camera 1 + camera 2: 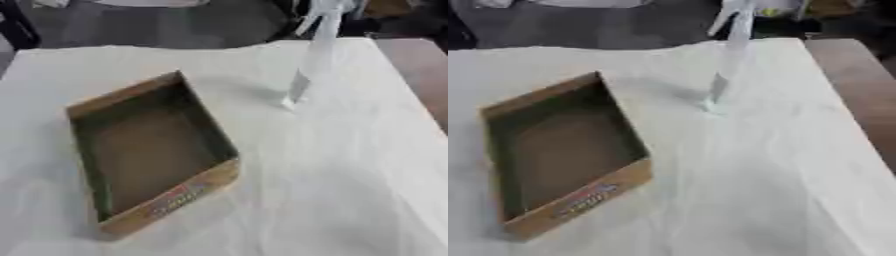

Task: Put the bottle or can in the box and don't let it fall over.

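A shallow brown cardboard box lies open and empty on the white cloth, left of centre, turned at an angle with printed lettering on its near wall. A tall, slim, pale translucent bottle stands upright to the box's far right, near the back of the table, with a pale label low on its side. Its top reaches the upper edge of the picture. Neither of my hands shows in either view.
A white cloth covers the table. Bare brown wood shows along the right side. Beyond the table's far edge lies dark floor with some blurred objects.
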Robot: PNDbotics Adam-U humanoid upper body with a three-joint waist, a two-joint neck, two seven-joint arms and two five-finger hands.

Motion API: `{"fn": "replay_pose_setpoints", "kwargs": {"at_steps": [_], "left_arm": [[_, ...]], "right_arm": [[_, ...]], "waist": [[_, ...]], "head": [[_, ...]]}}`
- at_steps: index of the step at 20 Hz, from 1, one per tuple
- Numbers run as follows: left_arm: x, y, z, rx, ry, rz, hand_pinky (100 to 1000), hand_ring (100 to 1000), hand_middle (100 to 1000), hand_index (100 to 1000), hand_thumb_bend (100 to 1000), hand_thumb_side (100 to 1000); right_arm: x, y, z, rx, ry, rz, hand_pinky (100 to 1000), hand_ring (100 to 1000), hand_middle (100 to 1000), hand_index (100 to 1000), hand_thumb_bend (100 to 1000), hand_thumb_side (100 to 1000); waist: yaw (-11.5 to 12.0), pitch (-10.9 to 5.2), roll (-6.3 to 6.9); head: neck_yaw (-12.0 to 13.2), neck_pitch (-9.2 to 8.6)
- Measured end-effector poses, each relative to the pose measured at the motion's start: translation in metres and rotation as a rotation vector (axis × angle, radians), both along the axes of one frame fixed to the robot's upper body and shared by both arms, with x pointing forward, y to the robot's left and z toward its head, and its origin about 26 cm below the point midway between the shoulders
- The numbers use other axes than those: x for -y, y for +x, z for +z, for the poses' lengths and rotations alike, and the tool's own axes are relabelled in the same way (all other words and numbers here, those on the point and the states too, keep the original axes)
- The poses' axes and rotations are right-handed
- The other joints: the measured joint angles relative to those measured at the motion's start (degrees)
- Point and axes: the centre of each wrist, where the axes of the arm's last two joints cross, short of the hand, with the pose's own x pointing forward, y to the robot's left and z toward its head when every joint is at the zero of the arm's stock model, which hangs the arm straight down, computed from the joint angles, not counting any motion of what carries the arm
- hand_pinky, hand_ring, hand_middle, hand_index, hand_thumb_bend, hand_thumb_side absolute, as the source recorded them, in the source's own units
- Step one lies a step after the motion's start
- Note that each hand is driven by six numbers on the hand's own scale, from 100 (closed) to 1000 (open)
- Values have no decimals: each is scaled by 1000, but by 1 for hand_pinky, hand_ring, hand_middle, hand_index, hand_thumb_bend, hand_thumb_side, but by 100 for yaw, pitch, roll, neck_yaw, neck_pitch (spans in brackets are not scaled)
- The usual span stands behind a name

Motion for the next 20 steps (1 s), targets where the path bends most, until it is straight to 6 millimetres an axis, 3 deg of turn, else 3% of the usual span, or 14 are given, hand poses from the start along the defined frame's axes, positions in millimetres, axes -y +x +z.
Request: {"fn": "replay_pose_setpoints", "kwargs": {"at_steps": [13, 20], "left_arm": [[0, 0, 0, 1, 0, 4, 655, 491, 668, 821, 114, 764], [0, 0, 0, 1, 3, 6, 654, 490, 667, 820, 113, 764]], "right_arm": [[0, 0, 0, 1, -4, -3, 899, 940, 1000, 838, 250, 277], [4, -2, 3, -2, -48, -11, 900, 949, 1000, 842, 256, 280]], "waist": [[-2, 4, -1], [-6, 24, -4]], "head": [[46, 6], [-99, -242]]}}
